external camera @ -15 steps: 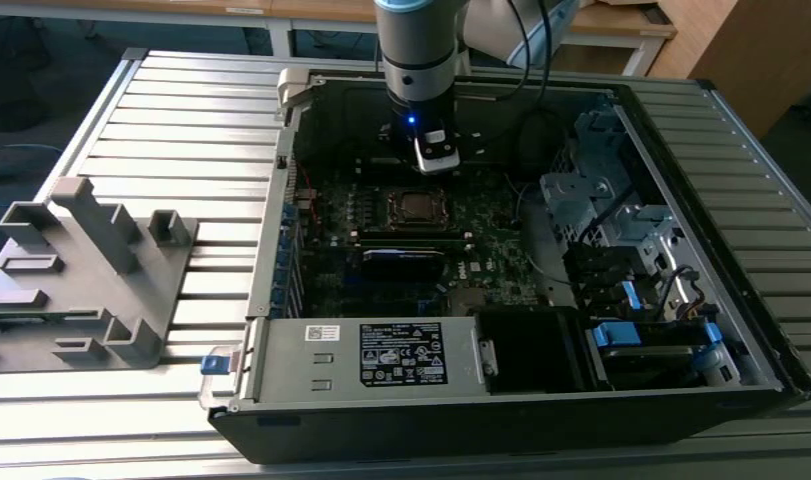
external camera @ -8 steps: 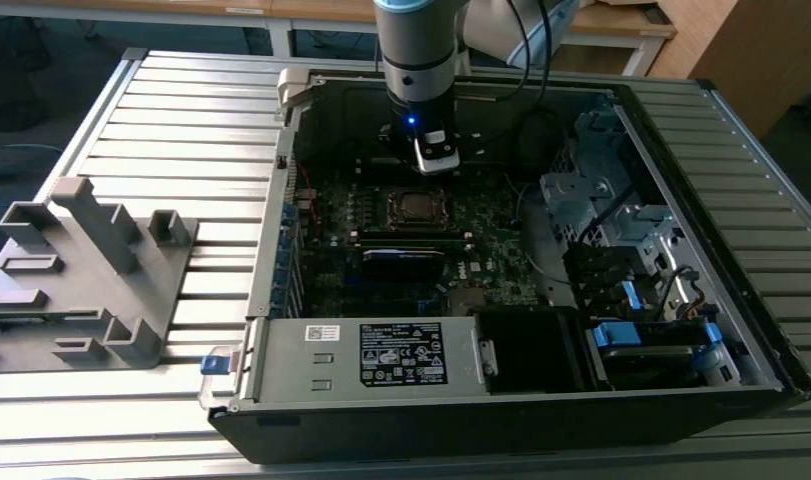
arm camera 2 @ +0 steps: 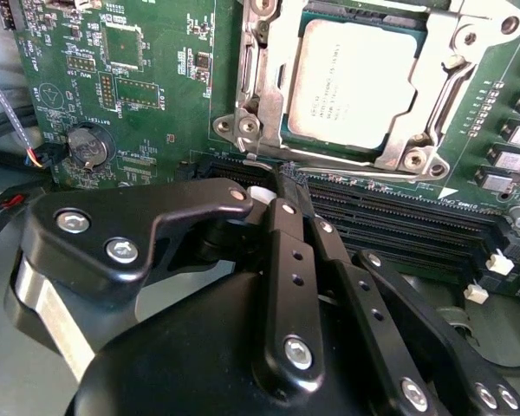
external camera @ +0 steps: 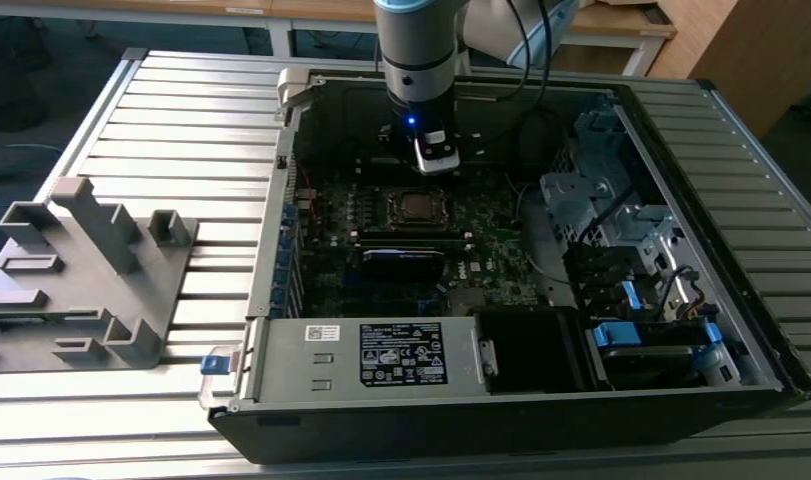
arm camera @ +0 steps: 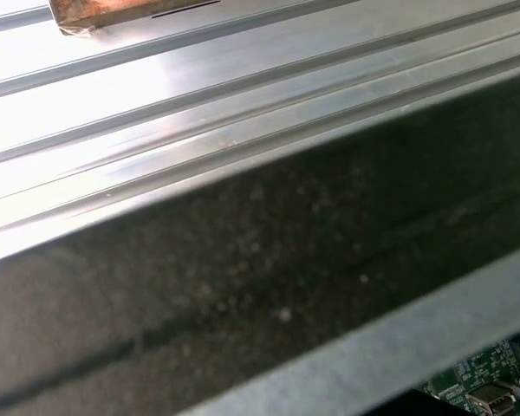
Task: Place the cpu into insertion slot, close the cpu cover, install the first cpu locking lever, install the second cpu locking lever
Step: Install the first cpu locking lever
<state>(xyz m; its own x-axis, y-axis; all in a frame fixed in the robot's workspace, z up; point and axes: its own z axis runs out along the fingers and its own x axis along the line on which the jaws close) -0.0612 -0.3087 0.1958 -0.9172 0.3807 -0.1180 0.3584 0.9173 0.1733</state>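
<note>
Pincer [arm camera 2: 293,186], pinched narrow (gripping nothing visible), hung beside the cpu cover [arm camera 2: 264,95], shut over the cpu [arm camera 2: 351,82] seated in the insertion slot [arm camera 2: 329,149]; both lever steps looked done.

Ribbed aluminium table [external camera: 178,120], with wooden desks [external camera: 619,25] and cabinet [external camera: 739,45] behind.

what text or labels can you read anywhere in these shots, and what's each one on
white label on the grey box: rows of print and symbols, too small to read
small white label beside it: too small to read
cpu top: faint lines of print, too blurred to read
green board: tiny white markings, too small to read
Nothing here can be quoted with confidence.
</note>
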